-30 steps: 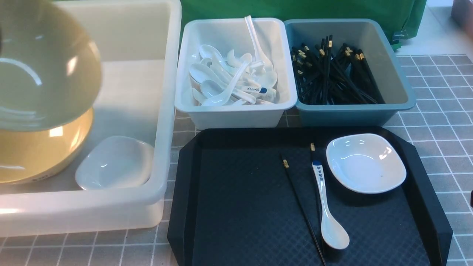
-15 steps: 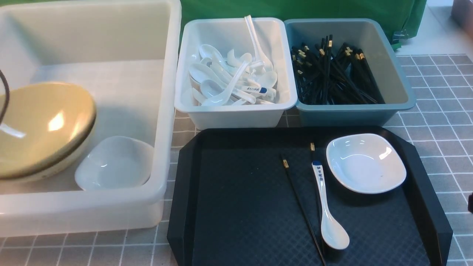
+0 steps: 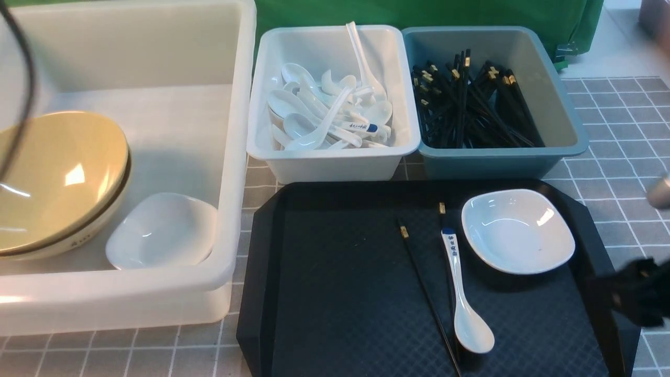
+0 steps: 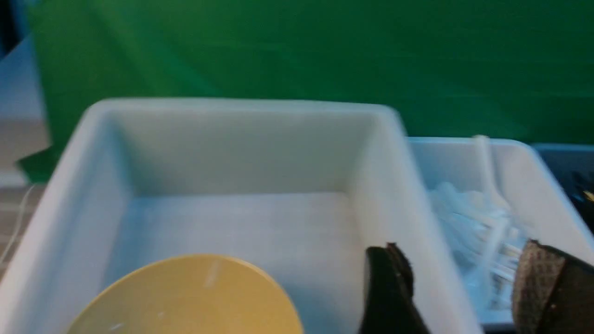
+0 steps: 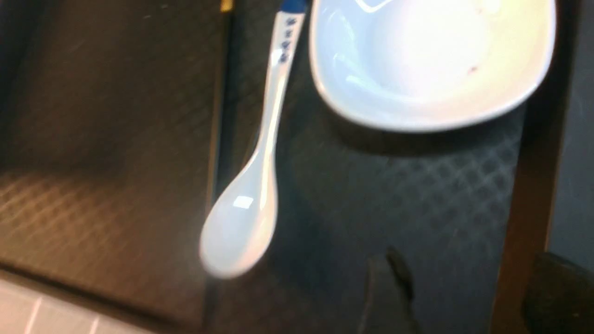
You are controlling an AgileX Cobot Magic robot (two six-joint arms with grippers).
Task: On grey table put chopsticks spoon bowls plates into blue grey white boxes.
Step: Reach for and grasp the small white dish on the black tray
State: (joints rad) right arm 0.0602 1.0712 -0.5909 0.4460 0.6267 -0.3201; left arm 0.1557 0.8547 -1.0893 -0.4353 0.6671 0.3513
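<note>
The left hand (image 4: 461,253) is open and empty over the big white tub (image 3: 238,157), where the yellow bowls (image 3: 57,178) sit. The right hand (image 5: 464,260) is open too, above the black tray (image 3: 324,293). The tray holds the spoon (image 3: 473,330), chopsticks (image 3: 428,293) and small plate (image 3: 518,230).

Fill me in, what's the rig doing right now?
Two-arm robot sorting tableware into boxes. The yellow bowls sit nested in the big white tub beside a small plate; the left tool is open and empty above that tub. The right tool is open over the black tray, where a second plate, the spoon and the chopsticks are not yet sorted.
</note>
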